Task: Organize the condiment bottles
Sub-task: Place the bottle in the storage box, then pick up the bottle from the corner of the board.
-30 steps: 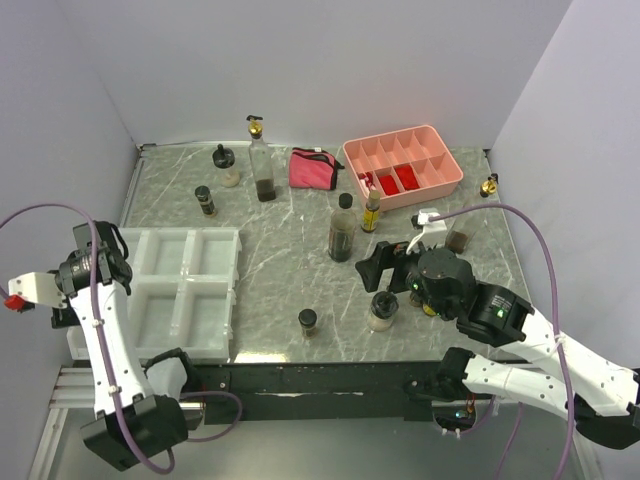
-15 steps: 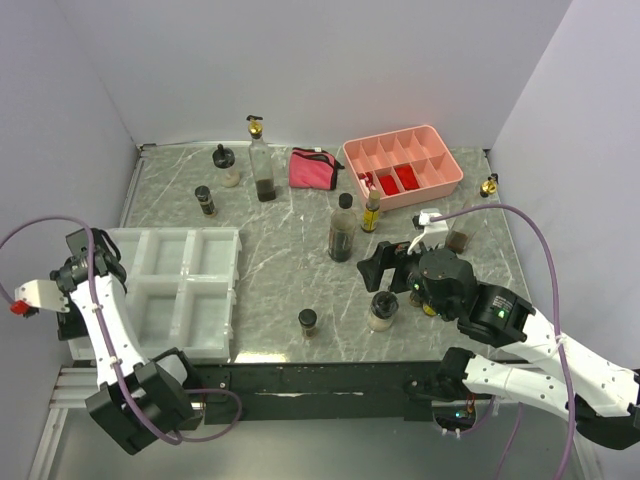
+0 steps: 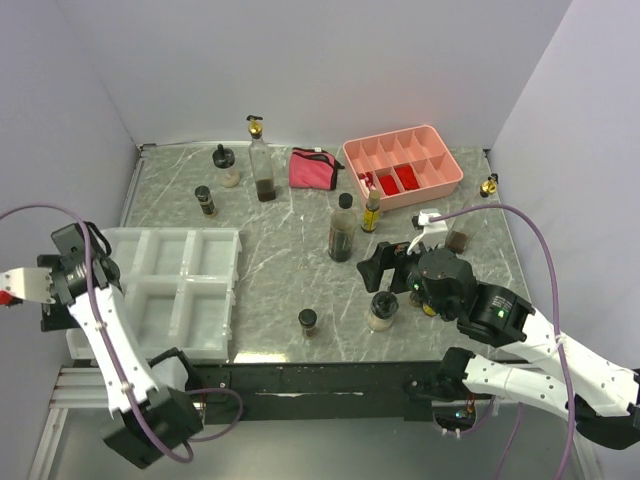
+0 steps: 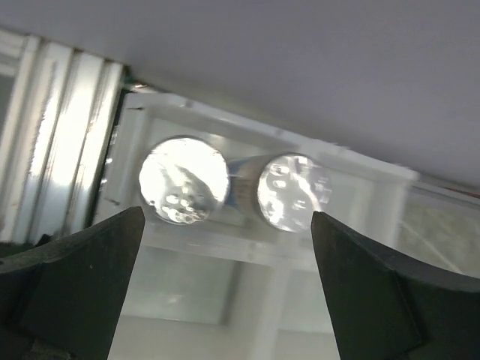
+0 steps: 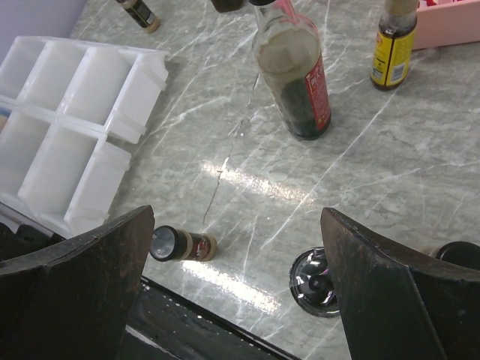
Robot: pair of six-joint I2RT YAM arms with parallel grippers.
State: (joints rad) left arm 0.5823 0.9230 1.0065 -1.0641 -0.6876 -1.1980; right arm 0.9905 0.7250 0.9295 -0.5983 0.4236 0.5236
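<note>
- left gripper: fingers spread wide with nothing between them. In the top view it sits at the far left edge, level with the white tray.
- two silver-lidded jars: centre of the left wrist view, just beside each other in a compartment of the white tray. Both are clear of the fingers. They don't show in the top view.
- right gripper: fingers spread wide and holding nothing. It hangs over the marble table, lower right of centre in the top view.
- dark sauce bottle: upright at centre of the top view, with the small yellow bottle just to its right.
- black-lidded spice jar: lower centre, near the table's front edge.
- dark-lidded jar: right of the spice jar and just below the right gripper.
- tall gold-topped bottle: upper centre.
- round black-topped bottle and small dark jar: upper left.
- small gold-topped bottle: far right, next to the wall.
- one more jar: partly hidden behind the right arm.
- pink compartment tray: upper right.
- pink pouch: just left of the pink compartment tray.
</note>
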